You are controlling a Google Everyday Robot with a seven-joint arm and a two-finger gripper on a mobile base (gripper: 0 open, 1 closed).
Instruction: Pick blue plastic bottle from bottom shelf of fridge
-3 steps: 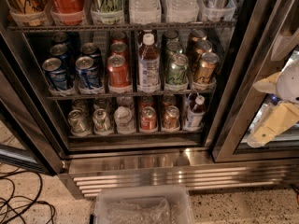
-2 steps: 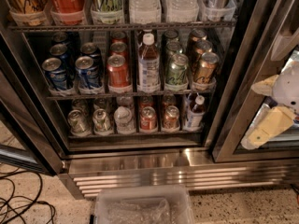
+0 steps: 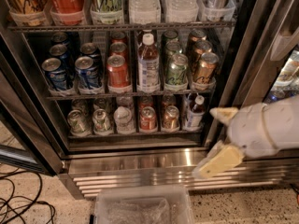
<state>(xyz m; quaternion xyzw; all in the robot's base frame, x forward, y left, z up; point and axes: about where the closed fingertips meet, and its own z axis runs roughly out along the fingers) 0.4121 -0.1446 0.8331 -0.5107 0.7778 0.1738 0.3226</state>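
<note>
The open fridge fills the view. The blue plastic bottle, small with a white cap and dark drink, stands upright at the right end of the bottom shelf, behind the lane dividers. My gripper comes in from the right on a white arm, in front of the door post and the steel grille base. Its cream fingers are spread apart and hold nothing. It is just right of and slightly below the bottle, not touching it.
Several cans fill the other lanes of the bottom shelf. The middle shelf holds blue soda cans and a taller white-capped bottle. A clear plastic bin sits on the floor in front. Cables lie at the lower left.
My gripper has moved left and down from the right edge, closer to the fridge's lower right corner and the bottle. The bottles and cans have not moved.
</note>
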